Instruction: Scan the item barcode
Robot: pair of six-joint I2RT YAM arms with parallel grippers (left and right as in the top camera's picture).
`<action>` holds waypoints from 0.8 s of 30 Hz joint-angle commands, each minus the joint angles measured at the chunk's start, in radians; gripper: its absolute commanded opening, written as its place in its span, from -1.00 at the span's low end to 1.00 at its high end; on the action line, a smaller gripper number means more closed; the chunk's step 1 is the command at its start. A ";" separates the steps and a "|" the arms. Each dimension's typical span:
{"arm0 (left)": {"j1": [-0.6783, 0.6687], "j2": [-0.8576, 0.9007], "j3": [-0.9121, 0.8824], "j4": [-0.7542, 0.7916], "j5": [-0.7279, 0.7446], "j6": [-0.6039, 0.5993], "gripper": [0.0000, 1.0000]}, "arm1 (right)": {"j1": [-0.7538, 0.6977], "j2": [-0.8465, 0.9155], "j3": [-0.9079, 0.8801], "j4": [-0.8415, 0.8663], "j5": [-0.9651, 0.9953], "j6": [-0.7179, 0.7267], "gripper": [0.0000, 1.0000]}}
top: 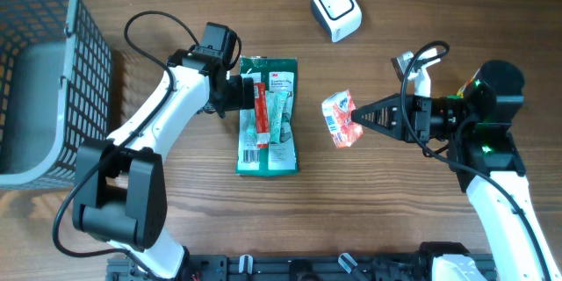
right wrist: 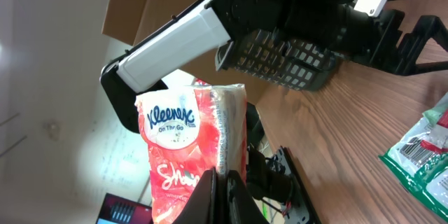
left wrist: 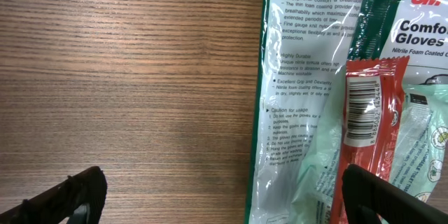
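My right gripper (top: 358,121) is shut on a red Kleenex tissue pack (top: 339,118), lifted off the table right of centre. A barcode patch shows on the pack's left end in the overhead view. In the right wrist view the pack (right wrist: 190,140) stands up from the shut gripper (right wrist: 227,182). The white scanner (top: 336,9) sits at the back, apart from the pack. My left gripper (top: 248,94) is open above the upper left edge of a green gloves package (top: 272,145). A red sachet (left wrist: 367,122) with a barcode lies on that package (left wrist: 308,77).
A grey wire basket (top: 44,70) fills the far left of the table. In the left wrist view, one finger of the left gripper (left wrist: 224,196) is over bare wood and the other over the red sachet.
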 commanded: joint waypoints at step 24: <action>-0.003 -0.016 -0.005 0.000 -0.006 -0.002 1.00 | 0.374 0.045 -0.017 -0.532 1.120 -0.414 -0.91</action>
